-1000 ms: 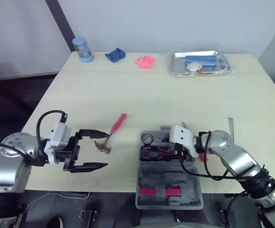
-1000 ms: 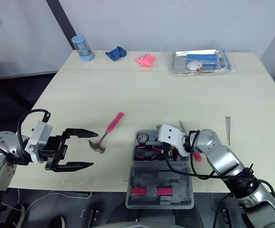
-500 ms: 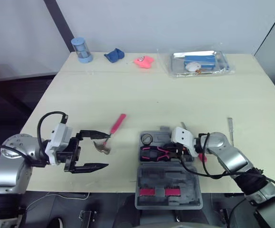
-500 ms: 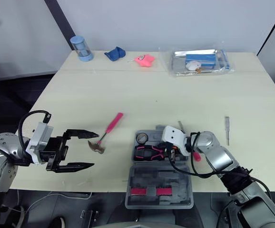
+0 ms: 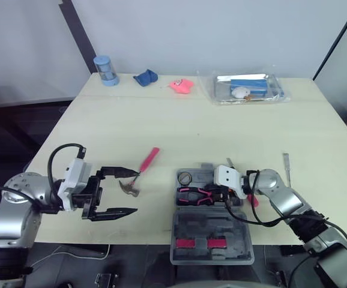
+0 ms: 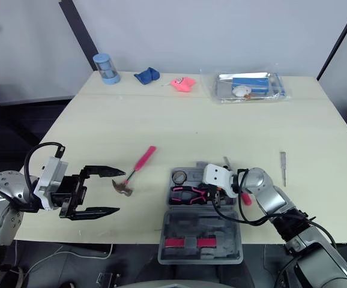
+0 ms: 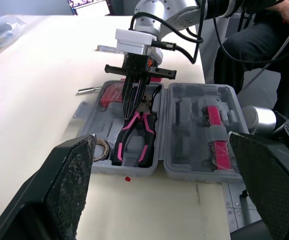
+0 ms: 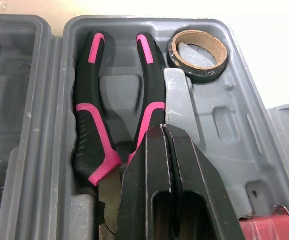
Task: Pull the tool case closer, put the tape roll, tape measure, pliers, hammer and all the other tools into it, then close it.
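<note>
Pliers with pink-and-black handles lay in the tray half of the open grey plastic tool case, which sat at the near edge of the pale wooden table. A cardboard-cored roll of black tape sat in the tray's corner beside them. The right gripper hung over the pliers' head, its two black fingers pressed together on nothing. Left of the case, the left gripper had its fingers spread wide, with the head of the pink-handled hammer lying on the table just off its fingertips. A slim metal tool lay well right of the case.
</note>
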`<state>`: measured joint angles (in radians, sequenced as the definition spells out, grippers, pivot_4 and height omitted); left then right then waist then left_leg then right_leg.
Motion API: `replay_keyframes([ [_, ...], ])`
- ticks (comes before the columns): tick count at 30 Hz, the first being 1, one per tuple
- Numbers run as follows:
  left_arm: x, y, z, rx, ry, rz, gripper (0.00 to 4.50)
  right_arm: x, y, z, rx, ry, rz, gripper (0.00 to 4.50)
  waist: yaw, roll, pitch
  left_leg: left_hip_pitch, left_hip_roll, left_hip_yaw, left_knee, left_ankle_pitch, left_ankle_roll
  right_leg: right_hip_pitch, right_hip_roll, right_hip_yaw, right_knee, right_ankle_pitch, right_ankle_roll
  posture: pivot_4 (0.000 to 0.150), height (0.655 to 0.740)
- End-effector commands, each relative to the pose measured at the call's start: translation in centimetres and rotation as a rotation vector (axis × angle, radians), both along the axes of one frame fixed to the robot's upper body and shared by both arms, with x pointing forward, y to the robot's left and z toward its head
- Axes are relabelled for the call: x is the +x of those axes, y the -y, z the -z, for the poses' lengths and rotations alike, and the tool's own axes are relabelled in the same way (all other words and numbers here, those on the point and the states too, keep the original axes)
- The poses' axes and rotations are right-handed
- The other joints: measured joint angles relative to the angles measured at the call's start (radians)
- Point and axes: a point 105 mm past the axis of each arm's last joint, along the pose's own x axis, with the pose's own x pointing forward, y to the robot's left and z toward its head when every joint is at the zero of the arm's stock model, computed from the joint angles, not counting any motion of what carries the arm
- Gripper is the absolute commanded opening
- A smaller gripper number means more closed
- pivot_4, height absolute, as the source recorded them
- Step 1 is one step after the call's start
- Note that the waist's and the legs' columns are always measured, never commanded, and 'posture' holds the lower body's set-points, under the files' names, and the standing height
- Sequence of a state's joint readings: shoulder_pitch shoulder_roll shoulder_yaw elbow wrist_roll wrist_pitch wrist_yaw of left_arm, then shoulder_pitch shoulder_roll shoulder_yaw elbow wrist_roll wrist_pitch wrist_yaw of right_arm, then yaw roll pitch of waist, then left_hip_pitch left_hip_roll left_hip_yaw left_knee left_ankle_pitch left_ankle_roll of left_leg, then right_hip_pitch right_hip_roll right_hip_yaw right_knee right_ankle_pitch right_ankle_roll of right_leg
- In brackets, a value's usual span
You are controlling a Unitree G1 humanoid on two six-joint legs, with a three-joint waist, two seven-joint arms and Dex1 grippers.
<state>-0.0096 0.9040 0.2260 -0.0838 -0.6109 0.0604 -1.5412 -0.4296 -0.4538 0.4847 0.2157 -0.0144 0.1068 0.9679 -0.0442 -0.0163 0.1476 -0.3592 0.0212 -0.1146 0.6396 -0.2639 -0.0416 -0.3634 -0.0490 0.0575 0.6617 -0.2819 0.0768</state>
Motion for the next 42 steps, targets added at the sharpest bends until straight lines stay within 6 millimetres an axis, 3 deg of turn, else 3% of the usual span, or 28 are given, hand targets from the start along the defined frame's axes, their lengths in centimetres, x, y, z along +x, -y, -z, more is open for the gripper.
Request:
replay_keyframes([
  [1, -0.3, 0.5, -0.3, -0.001, 0.033, 0.009, 4.5, -0.9, 1.6, 3.0, -0.042, -0.101, 0.089, 0.02, -0.001, 0.0, 0.0, 0.0, 0.0, 0.0, 0.0, 0.0, 0.0, 0.0, 0.0, 0.0, 0.0, 0.0, 0.0, 0.15, 0.74],
  [8, -0.2, 0.1, 0.2, -0.023, 0.009, -0.057, 4.5, -0.3, 0.7, -3.5, 0.254, 0.063, 0.095, 0.02, 0.002, 0.008, 0.008, -0.005, 0.0, 0.0, -0.001, 0.0, 0.0, -0.006, 0.0, 0.001, 0.001, 0.0, 0.0, 0.15, 0.74],
  [13, 0.5, -1.8, 0.6, -0.095, 0.008, -0.244, 4.5, -1.0, 4.5, -8.2, 0.482, 0.104, 0.237, 0.02, 0.003, 0.015, 0.014, -0.02, 0.0, 0.0, 0.0, 0.0, 0.0, -0.018, 0.0, 0.0, 0.002, 0.0, -0.001, 0.15, 0.74],
  [17, 0.5, -3.5, 1.3, -0.133, 0.003, -0.385, 4.5, -1.7, 9.0, -9.4, 0.544, 0.146, 0.4, 0.02, 0.002, 0.014, 0.015, -0.02, 0.0, 0.0, 0.0, 0.0, 0.0, -0.019, -0.001, 0.0, 0.001, 0.0, -0.001, 0.15, 0.74],
  [21, 0.5, -5.6, 1.8, -0.174, 0.012, -0.542, 4.5, -2.6, 14.4, -9.2, 0.518, 0.179, 0.585, 0.02, 0.003, 0.014, 0.015, -0.02, 0.0, 0.0, 0.0, 0.0, 0.0, -0.018, -0.001, 0.0, 0.001, 0.0, -0.001, 0.15, 0.74],
  [25, -0.5, -8.7, 3.5, -0.185, -0.015, -0.723, 4.5, -4.9, 21.8, -7.9, 0.466, 0.192, 0.833, 0.02, 0.003, 0.014, 0.015, -0.02, 0.0, 0.001, 0.0, 0.0, 0.0, -0.018, -0.001, 0.0, 0.001, 0.0, -0.001, 0.15, 0.74],
  [28, -1.9, -10.3, 5.2, -0.177, -0.075, -0.814, 4.5, -7.0, 25.5, -6.6, 0.433, 0.18, 0.969, 0.02, 0.001, 0.013, 0.016, -0.019, 0.0, 0.001, -0.001, 0.0, 0.0, -0.018, 0.0, 0.001, 0.0, 0.0, -0.001, 0.15, 0.74],
  [31, -3.3, -11.3, 6.8, -0.161, -0.127, -0.87, 4.5, -9.3, 28.5, -4.9, 0.422, 0.144, 1.083, 0.9, 0.002, 0.013, 0.016, -0.018, 0.0, 0.002, -0.001, 0.0, 0.0, -0.016, 0.0, 0.002, 0.0, 0.0, -0.001, 0.15, 0.74],
  [34, -4.1, -12.6, 7.7, -0.151, -0.151, -0.941, 4.5, -11.3, 30.8, -3.5, 0.413, 0.116, 1.176, 2.49, 0.002, 0.012, 0.016, -0.018, 0.0, 0.003, -0.001, 0.0, 0.0, -0.016, -0.001, 0.002, 0.0, 0.0, -0.001, 0.15, 0.74],
  [37, -4.9, -13.7, 8.7, -0.116, -0.168, -0.983, 4.5, -12.6, 32.0, -2.5, 0.401, 0.088, 1.22, 3.81, 0.001, 0.013, 0.016, -0.016, 0.0, 0.004, -0.001, 0.0, 0.0, -0.015, 0.0, 0.004, 0.0, 0.0, 0.0, 0.15, 0.74],
  [38, -5.2, -14.0, 9.0, -0.106, -0.173, -0.996, 4.5, -13.0, 32.2, -2.3, 0.399, 0.079, 1.225, 3.81, 0.001, 0.013, 0.016, -0.015, 0.0, 0.005, -0.001, 0.0, 0.0, -0.015, 0.0, 0.005, 0.0, 0.0, 0.0, 0.15, 0.74],
  [39, -5.4, -14.4, 9.2, -0.096, -0.176, -1.008, 4.5, -13.2, 32.4, -2.1, 0.394, 0.075, 1.232, 4.46, 0.001, 0.012, 0.016, -0.015, 0.0, 0.006, -0.001, 0.0, 0.0, -0.015, 0.0, 0.006, 0.001, 0.0, 0.0, 0.15, 0.74],
  [42, -5.3, -14.6, 9.2, -0.079, -0.159, -1.004, 4.5, -12.6, 32.0, -2.5, 0.399, 0.089, 1.209, 4.46, 0.0, 0.012, 0.016, -0.013, 0.0, 0.009, -0.002, 0.0, 0.0, -0.015, 0.0, 0.008, 0.0, 0.0, 0.0, 0.15, 0.74],
])
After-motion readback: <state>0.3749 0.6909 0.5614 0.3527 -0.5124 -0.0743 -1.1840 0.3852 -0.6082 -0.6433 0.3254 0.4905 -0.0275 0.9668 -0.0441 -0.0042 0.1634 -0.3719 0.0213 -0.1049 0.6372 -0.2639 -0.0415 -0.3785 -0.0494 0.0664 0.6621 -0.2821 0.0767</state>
